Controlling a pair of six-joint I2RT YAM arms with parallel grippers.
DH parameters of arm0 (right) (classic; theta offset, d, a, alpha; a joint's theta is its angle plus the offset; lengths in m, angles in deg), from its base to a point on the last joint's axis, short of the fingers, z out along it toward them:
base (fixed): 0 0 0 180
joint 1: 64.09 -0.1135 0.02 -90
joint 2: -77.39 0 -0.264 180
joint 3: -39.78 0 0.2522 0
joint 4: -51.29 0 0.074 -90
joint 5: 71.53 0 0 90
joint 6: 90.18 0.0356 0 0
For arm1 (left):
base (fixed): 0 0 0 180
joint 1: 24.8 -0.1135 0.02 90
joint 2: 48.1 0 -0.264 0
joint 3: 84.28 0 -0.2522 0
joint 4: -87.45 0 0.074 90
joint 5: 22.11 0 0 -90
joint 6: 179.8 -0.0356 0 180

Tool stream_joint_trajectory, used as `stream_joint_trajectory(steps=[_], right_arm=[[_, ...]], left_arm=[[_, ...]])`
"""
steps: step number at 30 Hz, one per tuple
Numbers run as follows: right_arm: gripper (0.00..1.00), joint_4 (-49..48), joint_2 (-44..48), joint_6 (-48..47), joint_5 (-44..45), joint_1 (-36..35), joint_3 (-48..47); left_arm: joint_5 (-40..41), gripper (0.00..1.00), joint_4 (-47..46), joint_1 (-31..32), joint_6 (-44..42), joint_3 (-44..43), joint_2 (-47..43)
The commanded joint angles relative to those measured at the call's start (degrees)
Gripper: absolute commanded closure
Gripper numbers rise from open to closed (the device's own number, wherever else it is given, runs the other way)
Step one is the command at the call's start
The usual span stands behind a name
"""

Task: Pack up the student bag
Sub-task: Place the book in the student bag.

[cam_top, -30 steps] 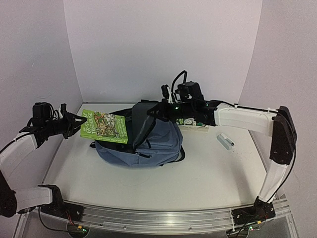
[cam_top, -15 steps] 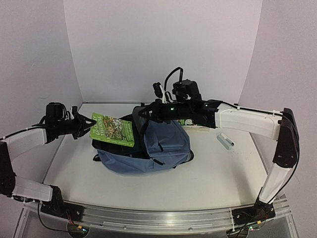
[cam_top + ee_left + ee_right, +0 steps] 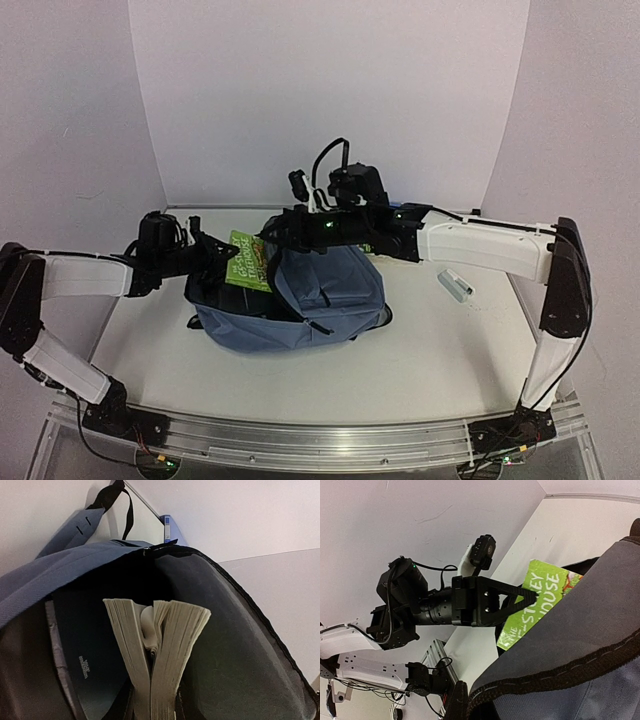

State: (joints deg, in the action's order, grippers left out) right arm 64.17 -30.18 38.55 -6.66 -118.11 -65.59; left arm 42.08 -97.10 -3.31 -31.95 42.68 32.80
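Top external, for the layout: large soft slate-blue fabric backpack (image 3: 300, 305) slumped mid-table on the white tabletop (image 3: 420, 350), mouth turned toward the left arm. Rim of that mouth pinched and lifted by the right gripper (image 3: 282, 226), jaws closed tight on the fabric. Thick green-covered paperback book (image 3: 248, 262) clamped by its near end in the left gripper (image 3: 218, 258), jaws narrow around it, far end at the opening. Left wrist view agrees: page edges fanned slightly, pointing into the dark lining (a dark flat panel with small white print to one side inside; book or lining, cannot tell).

Step in hand, by judgement: feeding the book into the bag. Next move calls for pushing deeper along the bag's floor with the rim held high, then letting go only once the book sits well past the zip line. Risk of loose pages catching on the edge.

Count: one backpack, one green book in the left gripper, at least one more book partly hidden behind the bag, a blue object at the back, one small pale oblong object (image 3: 455, 284) lying apart at the right, two arms.
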Motion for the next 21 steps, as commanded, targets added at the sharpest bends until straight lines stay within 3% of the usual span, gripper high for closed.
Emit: stream_joint_trajectory(steps=[1,5,12,15,21], right_arm=[[1.0,-6.9,1.2,-0.8,-0.1,-0.4,-1.9],[1.0,-7.0,1.8,-1.0,0.4,-0.3,-0.8],[1.0,-7.0,2.8,-1.4,1.8,-0.3,1.0],[1.0,-7.0,2.8,-1.4,2.3,-0.3,1.5],[1.0,-7.0,2.2,-1.1,3.3,-0.4,2.1]], left_arm=[[4.5,1.0,-12.6,4.7,2.8,-3.5,4.9],[4.6,0.96,-10.8,6.4,2.1,-5.7,9.2],[9.0,0.64,9.4,6.4,-8.2,-10.2,8.1],[10.6,0.49,14.0,6.5,-11.8,-10.1,6.4],[11.6,0.37,16.0,6.7,-13.0,-7.7,4.6]])
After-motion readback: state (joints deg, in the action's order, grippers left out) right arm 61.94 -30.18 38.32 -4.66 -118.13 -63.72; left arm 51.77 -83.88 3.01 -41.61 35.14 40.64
